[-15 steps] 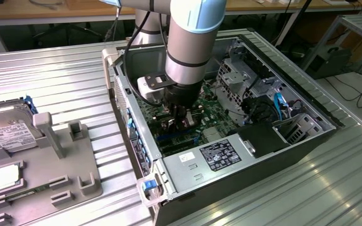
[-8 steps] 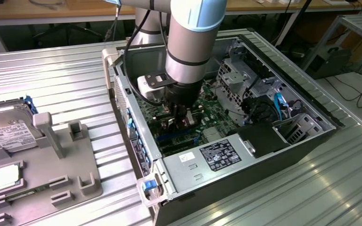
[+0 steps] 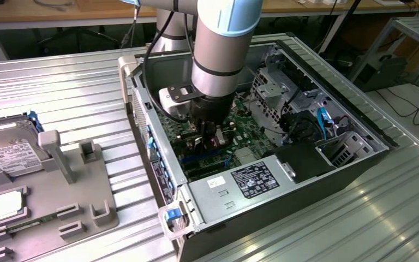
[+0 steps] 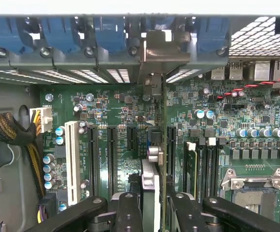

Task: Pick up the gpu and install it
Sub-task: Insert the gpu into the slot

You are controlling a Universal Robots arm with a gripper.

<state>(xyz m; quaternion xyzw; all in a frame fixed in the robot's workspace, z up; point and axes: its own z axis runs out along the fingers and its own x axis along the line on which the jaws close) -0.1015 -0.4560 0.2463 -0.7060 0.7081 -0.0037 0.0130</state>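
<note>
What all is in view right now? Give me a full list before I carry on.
gpu: one, green board seen edge-on, held upright between the fingers over the motherboard slots.
computer case: one, black and grey, open on the ribbed metal table.
motherboard: one, green, inside the case.
power supply: one, grey with a black label, near end of the case.
hard drive: one, silver with white label, on the grey fixture at the exterior view's left.
CPU chip: one, silver-topped, on the same fixture.
fixture: one, grey.
gripper: one, black, closed on the gpu, lowered into the case.
</note>
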